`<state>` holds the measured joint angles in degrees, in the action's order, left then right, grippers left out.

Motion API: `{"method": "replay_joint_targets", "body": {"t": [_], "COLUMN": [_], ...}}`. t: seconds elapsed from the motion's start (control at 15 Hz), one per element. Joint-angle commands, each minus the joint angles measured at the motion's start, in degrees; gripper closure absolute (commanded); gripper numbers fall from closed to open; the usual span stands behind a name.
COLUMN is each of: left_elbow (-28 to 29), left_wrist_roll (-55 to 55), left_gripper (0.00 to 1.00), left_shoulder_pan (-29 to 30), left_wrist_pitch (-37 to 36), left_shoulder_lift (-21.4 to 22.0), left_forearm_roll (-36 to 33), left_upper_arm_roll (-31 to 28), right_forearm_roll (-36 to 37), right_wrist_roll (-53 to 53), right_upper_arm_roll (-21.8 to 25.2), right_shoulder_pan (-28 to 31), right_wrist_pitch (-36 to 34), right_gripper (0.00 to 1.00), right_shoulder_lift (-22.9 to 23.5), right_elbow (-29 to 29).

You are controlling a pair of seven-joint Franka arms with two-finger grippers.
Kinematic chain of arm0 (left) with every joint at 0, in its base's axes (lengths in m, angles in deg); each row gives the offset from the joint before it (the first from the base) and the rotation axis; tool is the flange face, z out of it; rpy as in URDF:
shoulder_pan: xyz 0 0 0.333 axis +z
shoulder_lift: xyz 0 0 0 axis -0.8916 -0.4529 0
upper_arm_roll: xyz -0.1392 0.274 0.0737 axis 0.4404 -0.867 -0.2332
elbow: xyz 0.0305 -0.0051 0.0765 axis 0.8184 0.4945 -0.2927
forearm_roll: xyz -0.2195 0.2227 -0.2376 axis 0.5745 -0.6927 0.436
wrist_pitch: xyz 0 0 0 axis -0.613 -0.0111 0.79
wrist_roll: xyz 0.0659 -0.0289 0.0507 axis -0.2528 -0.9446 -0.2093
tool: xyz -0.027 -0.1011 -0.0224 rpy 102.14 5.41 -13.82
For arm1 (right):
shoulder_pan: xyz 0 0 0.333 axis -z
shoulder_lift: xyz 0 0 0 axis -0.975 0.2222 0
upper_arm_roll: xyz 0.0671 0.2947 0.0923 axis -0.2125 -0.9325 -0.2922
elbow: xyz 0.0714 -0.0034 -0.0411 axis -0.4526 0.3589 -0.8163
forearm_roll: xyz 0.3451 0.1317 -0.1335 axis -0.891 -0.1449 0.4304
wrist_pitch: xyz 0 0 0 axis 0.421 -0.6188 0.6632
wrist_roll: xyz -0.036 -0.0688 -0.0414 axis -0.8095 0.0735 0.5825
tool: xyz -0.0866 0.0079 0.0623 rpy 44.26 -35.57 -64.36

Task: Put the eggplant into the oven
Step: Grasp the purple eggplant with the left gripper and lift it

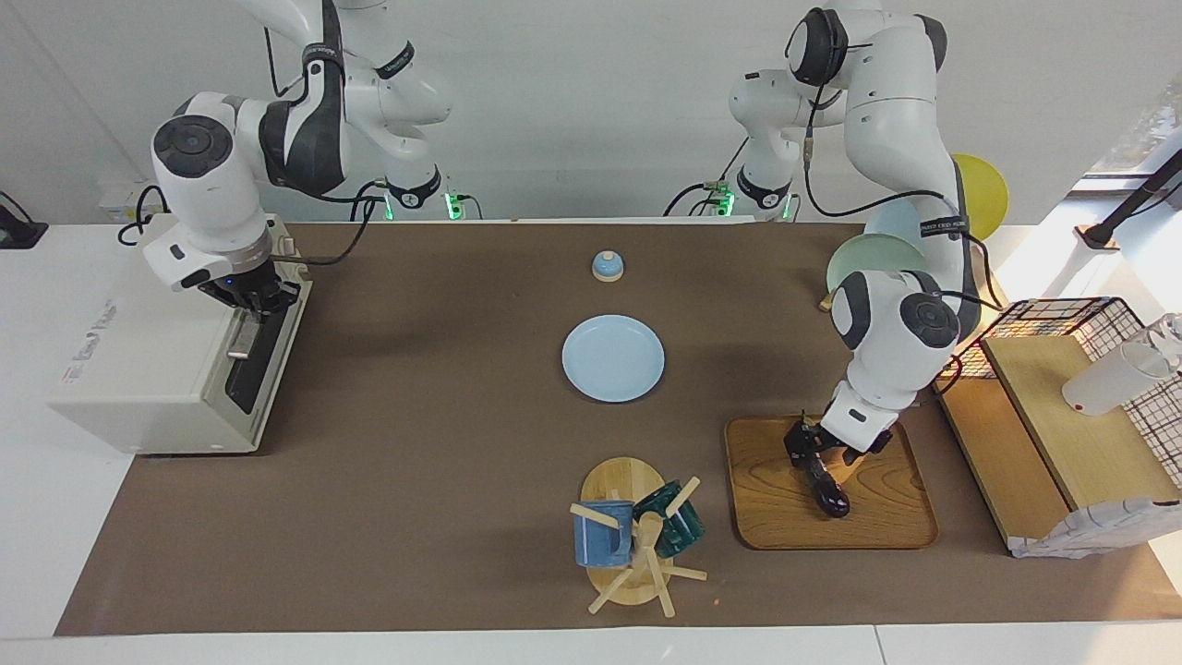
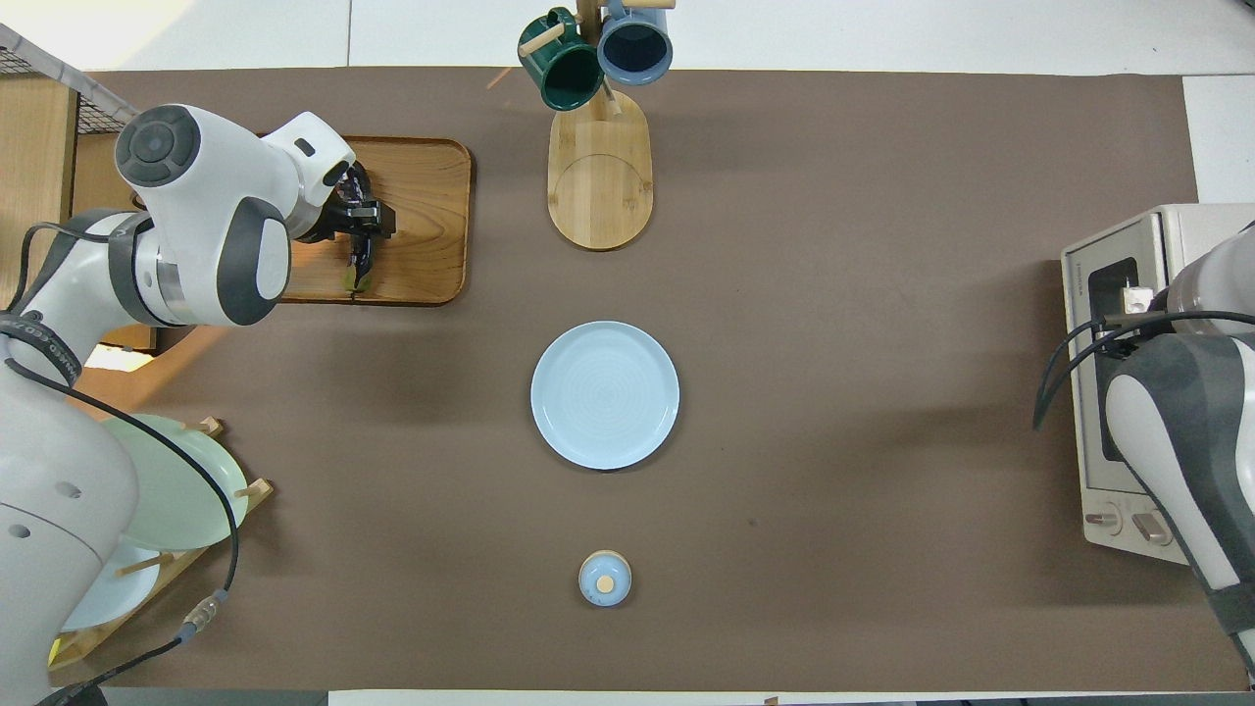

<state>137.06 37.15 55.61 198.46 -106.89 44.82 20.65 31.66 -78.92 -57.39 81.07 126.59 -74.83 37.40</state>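
Dark-purple eggplant (image 1: pixel 825 485): lies flat on the wooden tray (image 1: pixel 886 526), which sits toward the left arm's end of the table (image 1: pixel 443 443), near the table edge farthest from the robots.
Long axis: runs roughly from the tray edge nearer the robots toward the tray edge farther from them, a little slantwise; in the overhead view the green stem end (image 2: pixel 354 281) points toward the robots.
Left gripper (image 1: pixel 805 446): down over the eggplant's middle to stem half, fingers straddling it across its width and partway closed; I cannot tell whether they already pinch it.
Left arm pose: elbow high, forearm dropping steeply onto the tray, wrist tipped so the hand points down and slightly toward the table's middle.
Right gripper (image 1: pixel 254 297): at the upper end of the oven's door by the bar handle (image 1: pixel 242 338), fingers closed; whether they clamp the handle I cannot tell.
White toaster oven (image 1: pixel 148 369): stands at the right arm's end of the table, door facing the table's middle, looking shut or nearly so.
Nearer arm: the left one, plainly; the eggplant is well apart from the oven, with the pale blue plate (image 1: pixel 613 358) between them.
What the move turns on, to my eye: a firm cross-wise pinch before any lift, since the skin looks glossy and slippery.
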Motion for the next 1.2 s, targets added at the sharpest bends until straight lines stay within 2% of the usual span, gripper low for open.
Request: {"method": "replay_joint_targets", "body": {"t": [0.0,0.07,0.13,0.2,0.4,0.53,0.73,0.87,1.13], "left_elbow": [0.9,0.6,0.2,-0.8,-2.9,-3.3,-3.0,-2.3,-1.1], "left_wrist_roll": [0.6,1.0,1.1,1.1,1.1,0.9,-0.2,-4.7,-17.5], "left_gripper": [0.48,0.66,0.91,1.0,1.0,1.0,1.0,1.0,1.0], "left_shoulder_pan": [-0.4,-0.4,-0.3,-0.3,-0.4,-0.4,-0.7,-4.1,-12.8], "left_wrist_pitch": [1.4,0.6,-0.2,-1.3,-5.7,-9.0,-13.4,-16.2,-15.9], "left_shoulder_lift": [0.2,0.2,0.2,0.2,1.2,3.6,7.7,10.0,11.6], "left_forearm_roll": [-0.7,-0.7,-0.7,-0.7,-0.6,-0.3,4.7,5.0,5.0], "left_upper_arm_roll": [-0.5,-0.5,-0.4,-0.4,-0.3,-0.1,1.2,1.4,1.4], "right_forearm_roll": [-4.5,-4.6,-4.7,-5.8,-8.1,-8.5,-8.5,-8.6,-8.6], "right_wrist_roll": [0.1,0.1,0.1,0.2,0.4,1.8,3.0,4.0,6.3], "right_upper_arm_roll": [-0.2,-0.2,-0.2,-0.2,-0.3,-0.3,-0.3,-0.3,-0.3], "right_shoulder_pan": [0.2,0.1,0.1,0.0,-0.3,-2.3,-3.4,-3.5,-3.8], "right_wrist_pitch": [8.9,10.3,11.2,12.5,17.8,21.3,23.5,24.3,25.5], "right_gripper": [1.0,1.0,1.0,1.0,1.0,1.0,1.0,1.0,1.0], "right_shoulder_lift": [1.2,1.9,2.6,3.7,5.2,5.5,8.3,9.3,11.4], "right_elbow": [4.8,5.2,5.2,5.2,7.4,8.8,8.8,8.8,8.8]}}
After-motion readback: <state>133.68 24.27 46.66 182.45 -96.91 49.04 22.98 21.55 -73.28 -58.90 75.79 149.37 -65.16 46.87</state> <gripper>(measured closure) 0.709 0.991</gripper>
